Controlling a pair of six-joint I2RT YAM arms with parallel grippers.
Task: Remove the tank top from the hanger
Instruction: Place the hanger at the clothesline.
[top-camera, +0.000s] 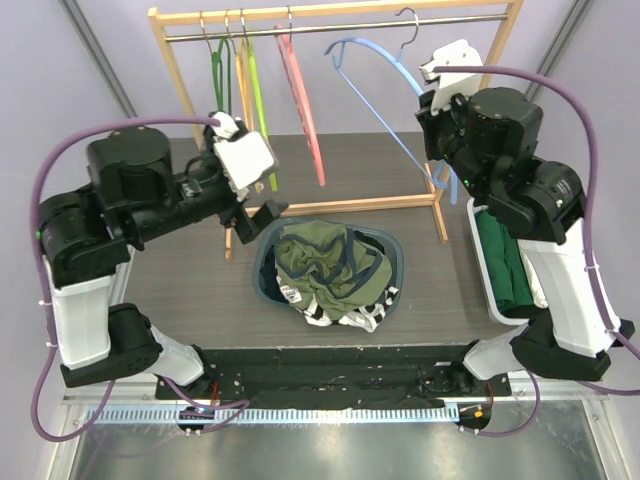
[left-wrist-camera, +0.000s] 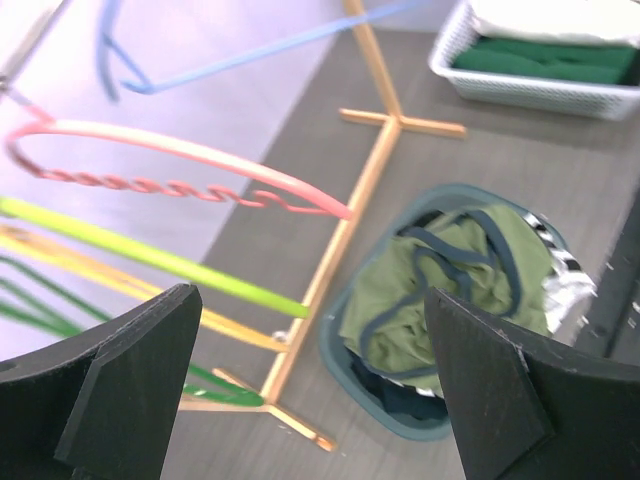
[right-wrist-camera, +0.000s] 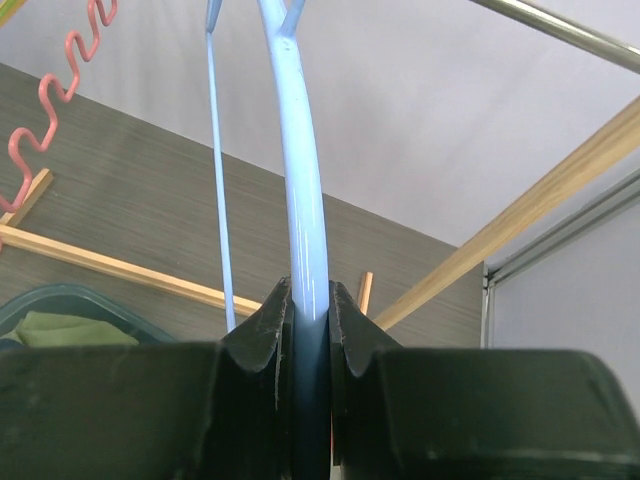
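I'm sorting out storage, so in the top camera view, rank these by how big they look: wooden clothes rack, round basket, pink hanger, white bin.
1. wooden clothes rack
2. round basket
3. pink hanger and white bin: too close to rank, since the right arm hides part of the bin.

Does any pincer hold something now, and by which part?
The right pincer is shut on the light blue hanger, gripping one sloping arm of it. The left pincer stands open and holds nothing.
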